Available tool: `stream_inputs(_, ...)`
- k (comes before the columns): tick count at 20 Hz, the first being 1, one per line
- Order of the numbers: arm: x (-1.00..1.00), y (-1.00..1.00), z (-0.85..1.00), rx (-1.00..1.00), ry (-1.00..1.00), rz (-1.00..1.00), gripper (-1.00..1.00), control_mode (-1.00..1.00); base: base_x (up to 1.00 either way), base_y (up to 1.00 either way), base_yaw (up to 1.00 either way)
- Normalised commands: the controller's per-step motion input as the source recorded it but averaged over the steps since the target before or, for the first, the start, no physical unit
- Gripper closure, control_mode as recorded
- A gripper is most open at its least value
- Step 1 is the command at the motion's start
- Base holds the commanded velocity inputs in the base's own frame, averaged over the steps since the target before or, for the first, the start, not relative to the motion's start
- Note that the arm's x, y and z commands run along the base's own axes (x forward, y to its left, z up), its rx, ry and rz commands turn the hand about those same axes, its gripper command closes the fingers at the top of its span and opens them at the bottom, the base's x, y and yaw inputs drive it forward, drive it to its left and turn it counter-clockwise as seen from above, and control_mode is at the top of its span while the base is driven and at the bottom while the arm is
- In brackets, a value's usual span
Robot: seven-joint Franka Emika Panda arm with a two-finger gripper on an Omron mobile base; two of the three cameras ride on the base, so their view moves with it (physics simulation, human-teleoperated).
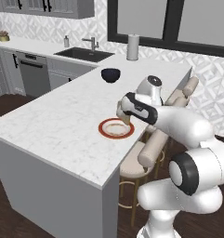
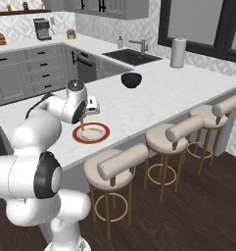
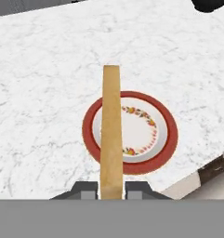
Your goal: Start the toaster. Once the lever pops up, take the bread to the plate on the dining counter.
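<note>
— Where is the bread (image 3: 111, 130) sitting?

— It is hanging edge-on between the closed fingers of the gripper (image 3: 111, 188), directly above the plate (image 3: 165, 153), not touching it. Its long axis is running straight out from the hand, crossing the plate's left half.

— And beyond the plate?

— The plate is lying on the dining counter (image 1: 62, 121), near the stool-side edge. A dark bowl (image 1: 110, 75) is standing well beyond the plate, toward the sink (image 1: 83, 54).
</note>
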Motion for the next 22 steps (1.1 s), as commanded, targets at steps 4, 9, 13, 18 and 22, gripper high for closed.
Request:
stream_inputs(4, 0.49, 0.17, -0.09, 0.0, 0.17, 0.09, 1.0, -1.0, 0.0, 0.0, 0.0)
stream_inputs(9, 0.14, 0.14, -0.44, 0.02, 0.01, 0.04, 1.0, -1.0, 0.0, 0.0, 0.0)
stream_inputs(13, 0.0, 0.04, -0.59, 0.03, -0.01, 0.0, 1.0, -1.0, 0.0, 0.0, 0.0)
stream_inputs(18, 0.01, 0.0, -0.42, 0.02, -0.05, 0.0, 1.0, -1.0, 0.0, 0.0, 0.0)
stream_inputs(22, 0.1, 0.0, -0.12, 0.06, 0.0, 0.0, 1.0, -1.0, 0.0, 0.0, 0.0)
